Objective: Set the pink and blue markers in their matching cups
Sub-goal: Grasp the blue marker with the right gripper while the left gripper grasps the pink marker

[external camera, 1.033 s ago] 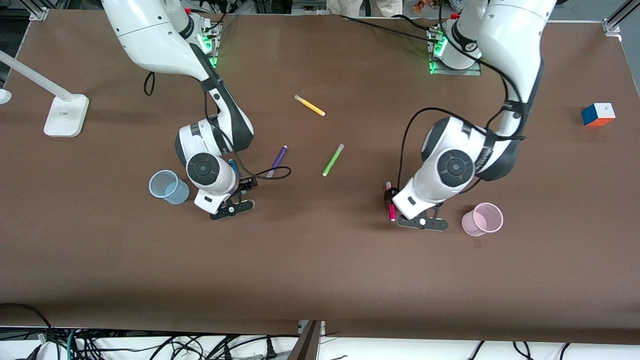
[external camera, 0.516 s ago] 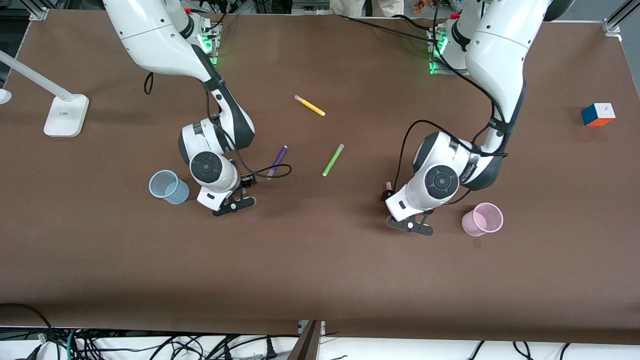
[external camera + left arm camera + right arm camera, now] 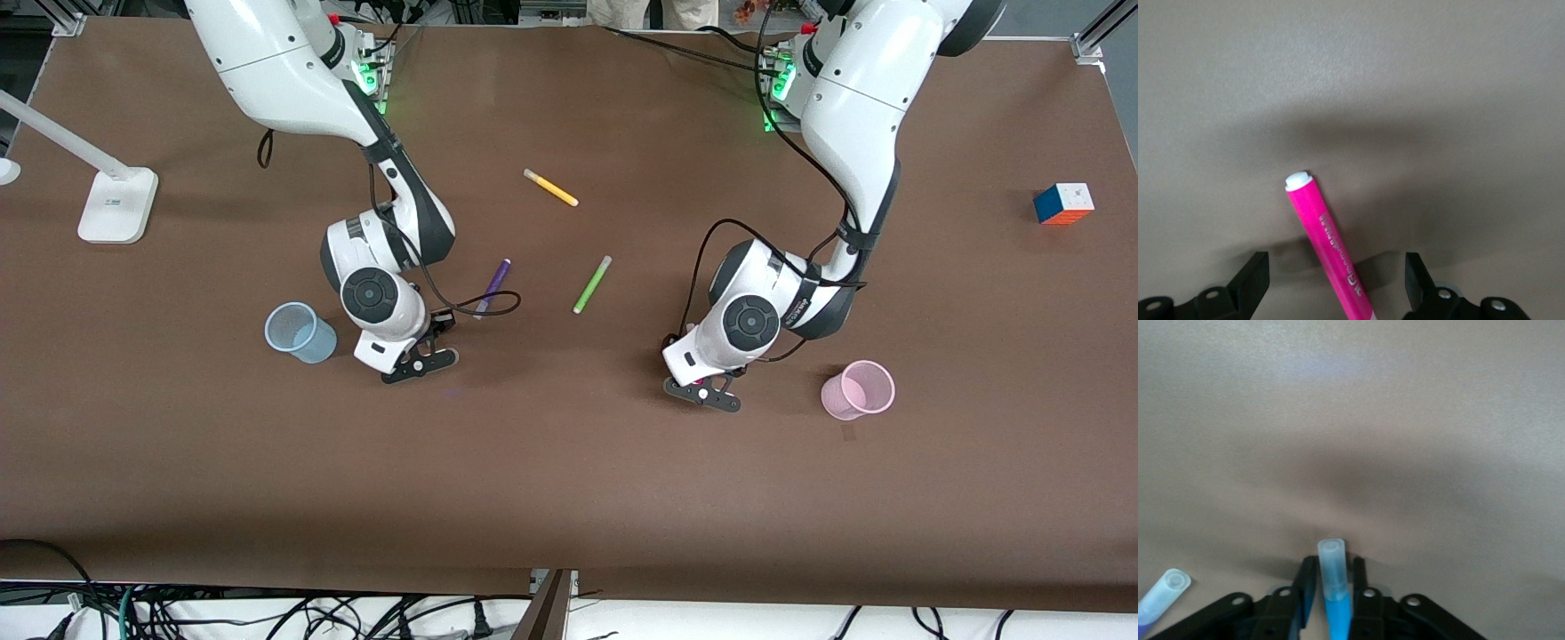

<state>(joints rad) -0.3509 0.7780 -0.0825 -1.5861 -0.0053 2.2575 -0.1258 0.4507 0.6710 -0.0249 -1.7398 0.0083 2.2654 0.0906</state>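
Pink marker (image 3: 1327, 252): slim magenta felt-tip, seen in the left wrist view lying between the fingers of the left claw (image 3: 1337, 283), which stand wide apart and touch nothing; the flat white end points away from the camera. From the front it is almost wholly hidden under the left claw (image 3: 702, 391), low over the surface (image 3: 569, 498) and near the pink cup (image 3: 858, 389), toward the left arm's end. Blue marker (image 3: 1335, 593): bright blue barrel, pale translucent cap, lying between the still closing fingers of the right claw (image 3: 1331, 603) just below the cap; that claw (image 3: 418, 360) sits low over the surface beside the blue cup (image 3: 300, 332). Handling, by my reckoning: both pens light, stiff, smooth-sided plastic, apt to roll or swivel if nipped near an end; best taken across the barrel about mid-length, fingers square to the long axis. The pink one looks fairly centred for that. Cups: thin, translucent, shorter than a pen, probably easy to tip, so a pen should go in upright and gently. Also present, not wanted: purple marker (image 3: 492, 286), its cap showing beside the right claw in the right wrist view; green marker (image 3: 592, 284); yellow marker (image 3: 550, 188); puzzle cube (image 3: 1063, 204); lamp base (image 3: 116, 206).
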